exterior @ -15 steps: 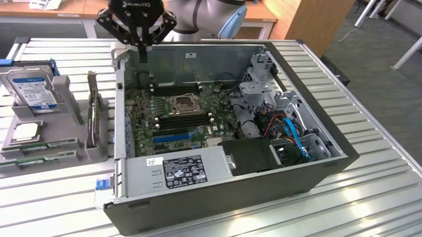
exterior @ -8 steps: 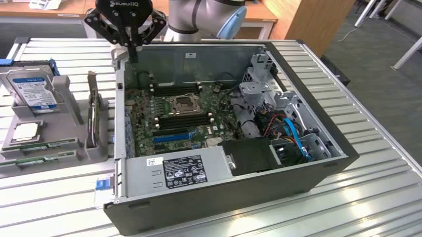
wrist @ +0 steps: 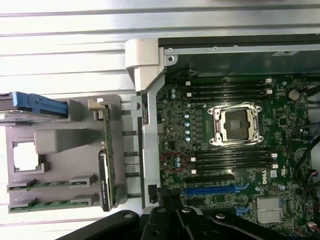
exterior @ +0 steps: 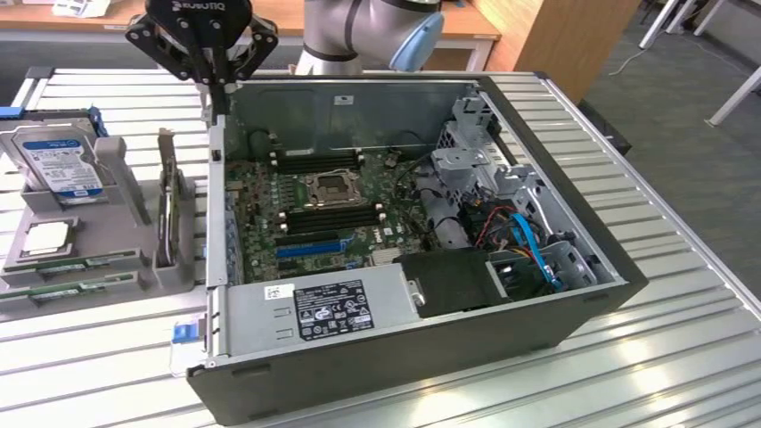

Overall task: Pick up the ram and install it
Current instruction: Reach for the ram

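The ram (exterior: pixel 71 265) is lying as two thin green sticks with dark chips at the near end of the grey tray (exterior: pixel 173 275), on the exterior view's left of the open computer case (exterior: pixel 416 374). The wrist view is showing the black memory slots (wrist: pixel 230 162) plainly, while the exterior view is taking in a hard drive (exterior: pixel 57 160). An upright card (exterior: pixel 170 201) is standing between ram and case. The gripper (exterior: pixel 223 83) is hovering over the case's far corner, fingers together, holding nothing.

arm (exterior: pixel 356 27): grey, with blue joint cap, raised high | gripper (exterior: pixel 221 80): black, hanging, pointing straight down | fingers: closed together, the tips meeting
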Tool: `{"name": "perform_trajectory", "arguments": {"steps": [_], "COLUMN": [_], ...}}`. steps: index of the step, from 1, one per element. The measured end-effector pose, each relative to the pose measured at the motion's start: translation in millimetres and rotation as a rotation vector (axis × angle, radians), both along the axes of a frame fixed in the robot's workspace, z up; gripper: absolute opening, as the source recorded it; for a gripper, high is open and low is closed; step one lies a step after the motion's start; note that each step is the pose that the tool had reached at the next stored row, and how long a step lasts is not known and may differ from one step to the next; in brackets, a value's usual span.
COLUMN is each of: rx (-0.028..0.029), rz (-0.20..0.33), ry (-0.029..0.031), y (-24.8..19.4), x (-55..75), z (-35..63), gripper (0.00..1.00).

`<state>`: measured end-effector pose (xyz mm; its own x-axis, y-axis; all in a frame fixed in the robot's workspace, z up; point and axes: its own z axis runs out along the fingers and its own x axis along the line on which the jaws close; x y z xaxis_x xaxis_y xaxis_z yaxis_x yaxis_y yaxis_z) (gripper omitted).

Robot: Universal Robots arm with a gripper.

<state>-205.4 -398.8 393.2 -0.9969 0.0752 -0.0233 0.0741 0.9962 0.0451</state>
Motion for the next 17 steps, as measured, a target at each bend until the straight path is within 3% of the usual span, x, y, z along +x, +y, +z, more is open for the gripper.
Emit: {"name": "perform_trajectory", "arguments": {"steps": [17], "rx": [-0.0001], "rz": [0.0], "ry": [0.0001], "y": [0.0], "x": [-49.6], "z": [-0.1], "gripper": [0.1]}}
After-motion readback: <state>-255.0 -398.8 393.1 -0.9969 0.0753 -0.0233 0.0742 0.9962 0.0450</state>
